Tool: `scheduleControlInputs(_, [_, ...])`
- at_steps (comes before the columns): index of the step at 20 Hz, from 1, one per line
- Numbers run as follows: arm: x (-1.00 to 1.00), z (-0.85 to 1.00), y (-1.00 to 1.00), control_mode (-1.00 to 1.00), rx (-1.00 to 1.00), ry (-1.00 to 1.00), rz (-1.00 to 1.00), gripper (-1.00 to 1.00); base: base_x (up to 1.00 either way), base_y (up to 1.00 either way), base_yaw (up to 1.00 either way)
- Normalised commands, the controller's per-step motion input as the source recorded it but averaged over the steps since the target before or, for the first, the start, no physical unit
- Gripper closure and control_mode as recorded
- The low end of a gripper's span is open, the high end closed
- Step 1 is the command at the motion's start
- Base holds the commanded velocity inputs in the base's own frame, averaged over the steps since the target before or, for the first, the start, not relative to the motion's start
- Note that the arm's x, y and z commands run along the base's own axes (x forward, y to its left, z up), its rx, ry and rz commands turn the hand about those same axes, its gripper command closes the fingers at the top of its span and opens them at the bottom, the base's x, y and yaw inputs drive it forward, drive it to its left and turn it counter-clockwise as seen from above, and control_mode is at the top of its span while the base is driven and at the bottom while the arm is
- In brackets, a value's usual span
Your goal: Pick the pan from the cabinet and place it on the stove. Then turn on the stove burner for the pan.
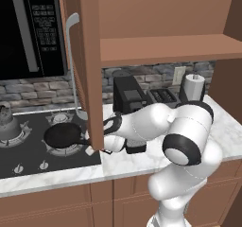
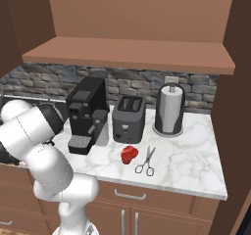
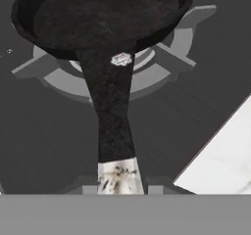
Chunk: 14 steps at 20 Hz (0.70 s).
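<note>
Hand view puts the shallow matte-black frying pan (image 3: pixel 105 18) on the grey pronged burner (image 3: pixel 166 65), its handle running down to the flat grey band at the bottom, white marble counter (image 2: pixel 186 155) beside the flat black cooktop (image 1: pixel 28 160)

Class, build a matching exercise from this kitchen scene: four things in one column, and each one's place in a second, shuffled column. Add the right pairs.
Things:
1. pan
2. kettle
3. scissors
4. paper towel roll

Places:
A. flat on the marble counter, beside a small red thing
B. upright in its holder near the stone wall
C. on the stove's front right burner
D. on the stove's left side

Pairs: 1-C, 2-D, 3-A, 4-B
</note>
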Motion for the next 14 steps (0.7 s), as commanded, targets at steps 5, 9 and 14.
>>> scheduleControlInputs(5, [0.00, -0.30, 0.08, -1.00, 0.00, 0.09, 0.00, 1.00, 0.00, 0.00, 0.00])
scheduleControlInputs(9, [0.00, -0.18, 0.15, -1.00, 0.00, 0.04, 0.00, -1.00, 0.00, 0.00, 0.00])
scheduleControlInputs(14, [-0.04, -0.04, 0.03, -1.00, 0.00, 0.00, 0.00, -1.00, 0.00, 0.00, 0.00])
